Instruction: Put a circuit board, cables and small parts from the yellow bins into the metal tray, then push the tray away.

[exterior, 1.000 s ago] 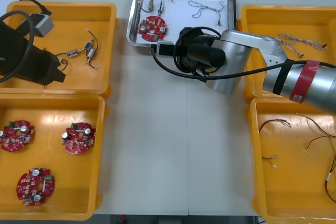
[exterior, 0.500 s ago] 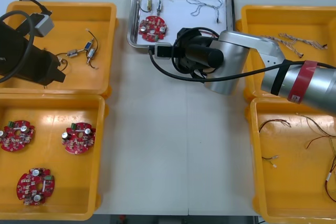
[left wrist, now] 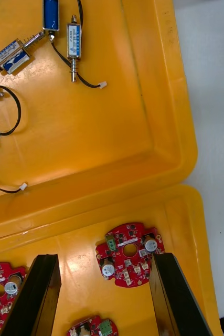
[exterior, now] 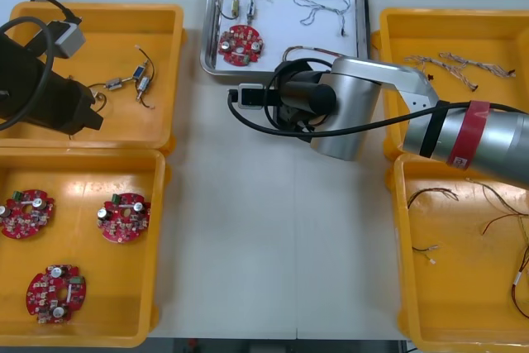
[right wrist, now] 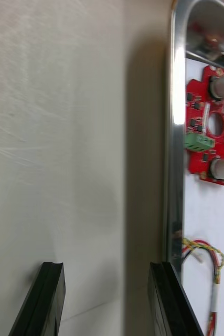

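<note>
Pale desk lies bare and wide between the yellow bins, open from its near edge up to the metal tray, whose far rim sits at the desk's far edge. We see the right arm reaching across to the tray's near rim. The right fingers stand wide apart with nothing between them, one just beside that rim. The left arm waits over the left bins, and the left fingers are spread and empty above the far left bin. Inside the tray lie a round red circuit board, a twisted cable, a red and yellow cable and small metal parts.
</note>
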Robot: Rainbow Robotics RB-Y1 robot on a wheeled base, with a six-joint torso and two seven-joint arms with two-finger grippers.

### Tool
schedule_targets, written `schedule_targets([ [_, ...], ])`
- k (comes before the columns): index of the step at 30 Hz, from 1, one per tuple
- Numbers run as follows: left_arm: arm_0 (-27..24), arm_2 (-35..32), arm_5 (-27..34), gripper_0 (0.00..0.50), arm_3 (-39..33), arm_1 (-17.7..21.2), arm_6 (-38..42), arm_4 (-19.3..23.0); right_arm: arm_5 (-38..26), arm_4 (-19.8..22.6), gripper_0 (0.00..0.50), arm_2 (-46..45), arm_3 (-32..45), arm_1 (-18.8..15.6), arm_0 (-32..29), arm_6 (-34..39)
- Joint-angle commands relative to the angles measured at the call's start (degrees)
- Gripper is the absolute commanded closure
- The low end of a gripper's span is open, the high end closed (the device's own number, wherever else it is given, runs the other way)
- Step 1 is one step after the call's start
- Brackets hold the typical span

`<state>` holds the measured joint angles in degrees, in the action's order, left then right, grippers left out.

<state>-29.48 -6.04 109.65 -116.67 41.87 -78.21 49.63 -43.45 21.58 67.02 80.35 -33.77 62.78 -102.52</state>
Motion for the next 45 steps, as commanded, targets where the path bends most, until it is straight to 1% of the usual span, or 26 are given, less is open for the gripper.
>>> schedule_targets([
  [1,0.92,-1.69,0.35,0.0,-1.81,2.33,-0.54,0.2,-4.63,0.92,0.032,0.74,5.79,0.37,2.87,-1.98],
  [7,0.92,-1.69,0.35,0.0,-1.81,2.33,-0.54,0.2,-11.66,0.92,0.0,0.66,10.88,0.2,2.87,-1.45],
  [11,0.92,-1.69,0.35,0.0,-1.81,2.33,-0.54,0.2,-16.4,1.01,0.0,0.57,14.66,-0.07,2.87,-0.75],
  [13,0.92,-1.69,0.35,0.0,-1.81,2.33,-0.54,0.2,-17.55,1.01,0.0,0.57,15.63,-0.16,2.87,-0.49],
  [15,0.92,-1.69,0.35,0.0,-1.81,2.33,-0.54,0.2,-19.74,1.8,0.0,0.48,17.3,-0.33,2.87,0.04],
  [17,0.92,-1.69,0.35,0.0,-1.81,2.33,-0.54,0.2,-21.41,3.91,0.0,-0.13,18.35,-0.42,2.87,0.3],
  [18,0.92,-1.69,0.35,0.0,-1.81,2.33,-0.54,0.2,-22.82,5.67,0.0,-0.84,19.06,-0.42,2.87,0.66],
  [19,0.92,-1.69,0.35,0.0,-1.81,2.33,-0.54,0.2,-23.44,6.37,0.0,-1.19,19.32,-0.42,2.87,0.66],
  [20,0.92,-1.69,0.35,0.0,-1.81,2.33,-0.54,0.2,-25.54,8.48,0.0,-2.24,20.46,-0.42,2.87,0.92],
  [23,0.92,-1.69,0.35,0.0,-1.81,2.33,-0.54,0.2,-29.06,11.47,0.0,-4.18,22.49,-0.42,2.87,1.45],
  [27,0.92,-1.69,0.35,0.0,-1.81,2.33,-0.54,0.2,-32.93,14.19,0.0,-6.46,24.51,-0.42,2.87,2.15],
  [30,0.92,-1.69,0.35,0.0,-1.81,2.33,-0.54,0.2,-36.27,17.09,0.0,-9.63,25.91,-0.6,2.61,3.12],
  [34,0.92,-1.69,0.35,0.0,-1.81,2.33,-0.54,0.2,-40.57,19.9,0.0,-15.51,27.67,-0.68,0.5,3.73],
  [38,0.92,-1.69,0.35,0.0,-1.81,2.33,-0.54,0.2,-44.71,21.49,0.0,-20.44,29.17,-1.21,-1.0,4.26],
  [45,0.92,-1.69,0.35,0.0,-1.81,2.33,-0.54,0.2,-52.26,24.21,0.0,-28.87,29.34,-2.27,-1.96,5.66],
])
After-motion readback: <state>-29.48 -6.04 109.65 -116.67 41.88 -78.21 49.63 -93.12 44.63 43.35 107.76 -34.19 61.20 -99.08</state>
